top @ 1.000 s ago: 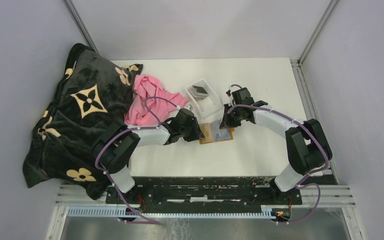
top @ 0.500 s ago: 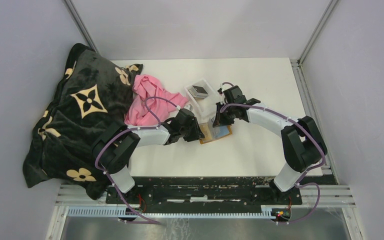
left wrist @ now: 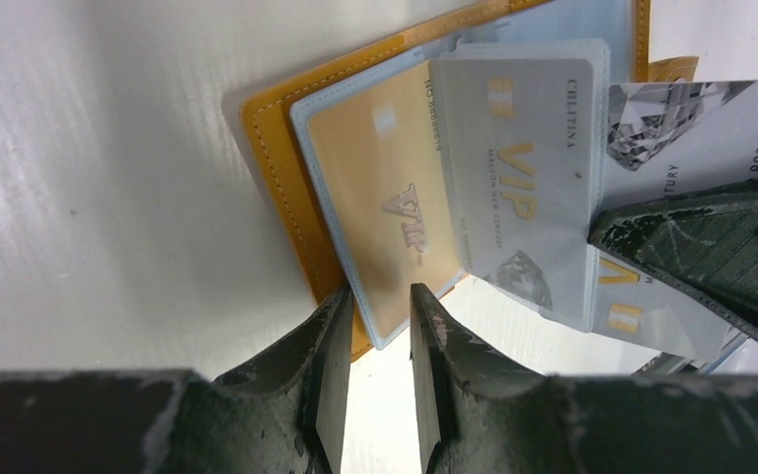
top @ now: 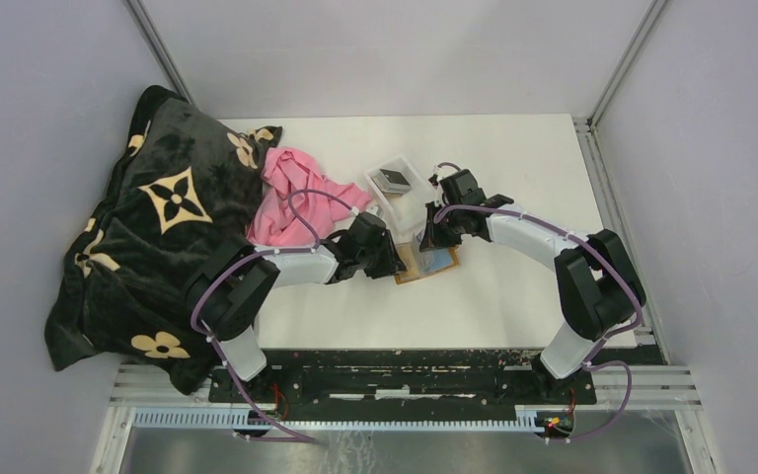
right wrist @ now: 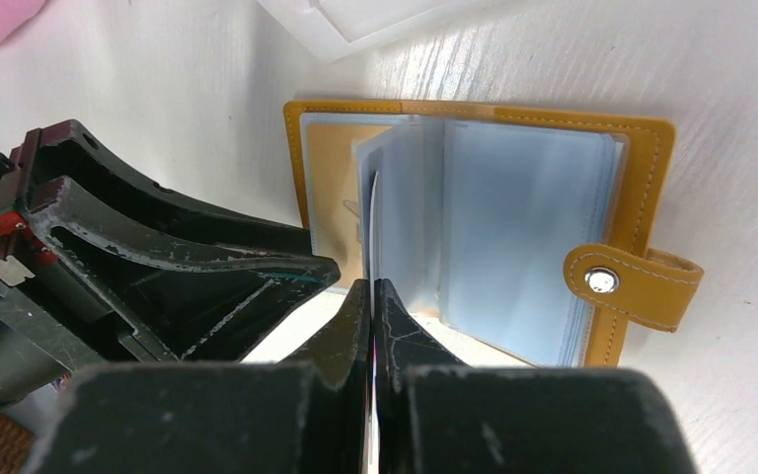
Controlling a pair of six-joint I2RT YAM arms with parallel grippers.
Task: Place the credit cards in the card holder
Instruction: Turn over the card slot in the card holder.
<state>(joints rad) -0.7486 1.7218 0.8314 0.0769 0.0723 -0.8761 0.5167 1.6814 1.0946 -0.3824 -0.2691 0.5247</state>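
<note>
The orange card holder (top: 432,263) lies open on the white table, its clear sleeves fanned up (right wrist: 513,227). My right gripper (top: 430,235) is shut on a thin card seen edge-on (right wrist: 371,222), its far end among the sleeves; its printed face shows in the left wrist view (left wrist: 696,123). My left gripper (top: 389,261) stands at the holder's left edge with jaws a narrow gap apart (left wrist: 377,321), a sleeve corner between the tips. A gold VIP card (left wrist: 385,197) and a grey VIP card (left wrist: 518,188) sit in sleeves. More dark cards (top: 392,180) lie in the clear tray.
The clear plastic tray (top: 407,202) stands just behind the holder. A pink cloth (top: 291,197) and a big black flowered blanket (top: 158,227) lie at the left. The holder's snap tab (right wrist: 632,281) sticks out on its right side.
My right gripper has moved slightly left with the card, over the holder's sleeves, then held still. The left arm has barely moved.
</note>
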